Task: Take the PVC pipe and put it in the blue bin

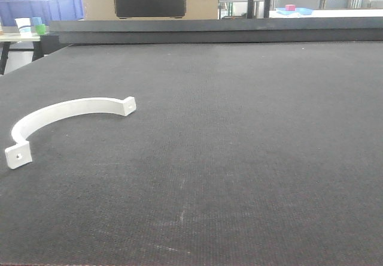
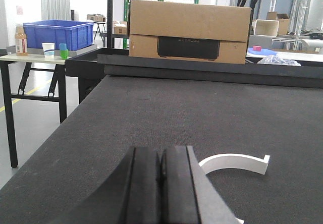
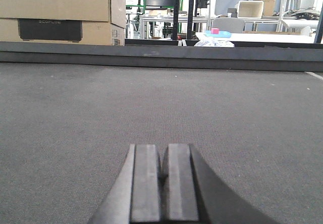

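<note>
The PVC pipe (image 1: 66,113) is a white flat half-ring strap with a holed tab at each end. It lies on the dark table at the left of the front view. It also shows in the left wrist view (image 2: 233,162), just right of my left gripper (image 2: 161,156), which is shut and empty, low over the table. My right gripper (image 3: 164,153) is shut and empty over bare table. The blue bin (image 2: 54,35) stands behind a side table far left in the left wrist view, and at top left of the front view (image 1: 39,8).
A cardboard box (image 2: 189,31) stands beyond the table's raised far edge (image 1: 215,31). The side table holds a bottle (image 2: 20,40) and small cups (image 2: 55,50). The table's left edge drops to the floor (image 2: 30,128).
</note>
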You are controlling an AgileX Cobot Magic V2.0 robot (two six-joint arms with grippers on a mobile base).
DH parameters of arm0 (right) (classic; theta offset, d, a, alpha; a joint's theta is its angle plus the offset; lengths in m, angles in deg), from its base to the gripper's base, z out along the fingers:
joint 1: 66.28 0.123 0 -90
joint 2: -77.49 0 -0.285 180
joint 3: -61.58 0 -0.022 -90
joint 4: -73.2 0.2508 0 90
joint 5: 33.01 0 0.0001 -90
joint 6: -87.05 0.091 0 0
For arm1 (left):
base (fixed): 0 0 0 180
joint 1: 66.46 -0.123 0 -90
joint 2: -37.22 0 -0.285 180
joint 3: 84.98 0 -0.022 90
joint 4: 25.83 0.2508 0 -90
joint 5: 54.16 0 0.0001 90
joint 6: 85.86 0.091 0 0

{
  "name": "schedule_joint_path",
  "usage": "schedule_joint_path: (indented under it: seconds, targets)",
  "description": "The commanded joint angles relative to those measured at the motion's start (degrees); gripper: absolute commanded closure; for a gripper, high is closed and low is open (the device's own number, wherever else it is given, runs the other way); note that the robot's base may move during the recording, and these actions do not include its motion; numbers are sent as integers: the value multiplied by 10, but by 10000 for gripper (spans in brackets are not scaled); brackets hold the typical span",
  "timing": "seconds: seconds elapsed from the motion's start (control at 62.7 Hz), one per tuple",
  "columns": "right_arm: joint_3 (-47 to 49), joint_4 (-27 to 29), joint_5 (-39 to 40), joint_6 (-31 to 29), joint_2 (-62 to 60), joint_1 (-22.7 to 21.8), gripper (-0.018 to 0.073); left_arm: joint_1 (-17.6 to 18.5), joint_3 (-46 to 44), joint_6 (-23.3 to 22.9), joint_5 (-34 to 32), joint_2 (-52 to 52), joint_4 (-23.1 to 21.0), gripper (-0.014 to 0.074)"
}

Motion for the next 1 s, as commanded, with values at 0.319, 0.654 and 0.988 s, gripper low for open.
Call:
schedule_joint_path:
  seconds: [0.319,0.654,0.988]
  targets:
    - [-1,-4,10,-1,-2,-3,728,-1,-1,1,-11,3,-2,707]
    - [-1,-4,10,-1,-2,-3,728,-1,-1,1,-11,3,-2,707]
    - [-1,-4,13,-1,-2,-3,728,-1,-1,1,-11,3,-2,707]
